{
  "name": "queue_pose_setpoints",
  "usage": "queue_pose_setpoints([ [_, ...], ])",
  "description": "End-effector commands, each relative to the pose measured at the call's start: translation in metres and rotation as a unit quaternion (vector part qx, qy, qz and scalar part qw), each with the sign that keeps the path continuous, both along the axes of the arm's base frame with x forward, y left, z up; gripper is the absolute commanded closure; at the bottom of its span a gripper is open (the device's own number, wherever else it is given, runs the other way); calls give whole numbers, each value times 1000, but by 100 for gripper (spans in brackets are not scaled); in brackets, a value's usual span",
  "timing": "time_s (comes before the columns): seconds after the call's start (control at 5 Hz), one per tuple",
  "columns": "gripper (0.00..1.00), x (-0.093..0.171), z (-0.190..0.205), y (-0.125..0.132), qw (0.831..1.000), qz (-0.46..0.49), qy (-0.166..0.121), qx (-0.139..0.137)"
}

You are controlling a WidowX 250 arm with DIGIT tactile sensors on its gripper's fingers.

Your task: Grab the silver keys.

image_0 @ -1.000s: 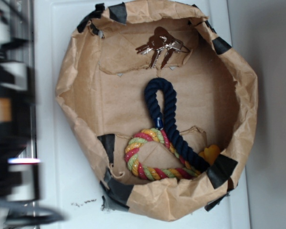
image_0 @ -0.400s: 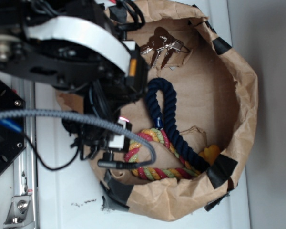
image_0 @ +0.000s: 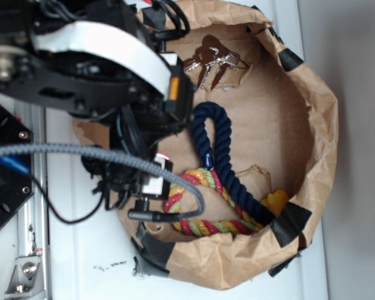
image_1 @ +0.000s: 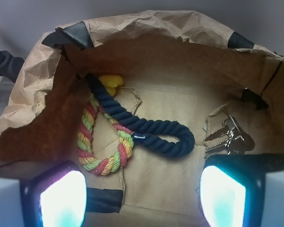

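The end effector (image_1: 142,198), fingers apart, is held above the crumpled brown paper basket (image_1: 33,94); the small silver metal keys (image_1: 229,137) lie ungrasped at the right.

My arm (image_0: 94,69) enters from the upper left of the exterior view, black links with a white curved band across the upper link and an orange patch near the wrist. A grey braided cable (image_0: 100,156) loops below it, with thinner black leads trailing down. The end effector (image_0: 134,187) hangs at the lower end of the arm; from outside I cannot tell how its jaws stand. In the wrist view the two fingers (image_1: 61,201) fill the bottom corners, glowing pale cyan-white, well apart with a wide gap between them. Nothing sits between them.
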State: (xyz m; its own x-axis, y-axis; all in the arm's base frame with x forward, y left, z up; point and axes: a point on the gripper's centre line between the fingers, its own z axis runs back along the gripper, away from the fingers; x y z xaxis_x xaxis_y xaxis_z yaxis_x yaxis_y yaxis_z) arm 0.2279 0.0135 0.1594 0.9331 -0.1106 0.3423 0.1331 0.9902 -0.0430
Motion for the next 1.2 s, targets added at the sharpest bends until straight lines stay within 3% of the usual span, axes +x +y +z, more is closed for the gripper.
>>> queue_pose_setpoints([
  [0.0,0,48,-53,11,998,-18,18,57],
  [0.4,0,42,-66,12,996,-47,14,74],
  [1.0,0,58,-81,32,995,-26,12,95],
])
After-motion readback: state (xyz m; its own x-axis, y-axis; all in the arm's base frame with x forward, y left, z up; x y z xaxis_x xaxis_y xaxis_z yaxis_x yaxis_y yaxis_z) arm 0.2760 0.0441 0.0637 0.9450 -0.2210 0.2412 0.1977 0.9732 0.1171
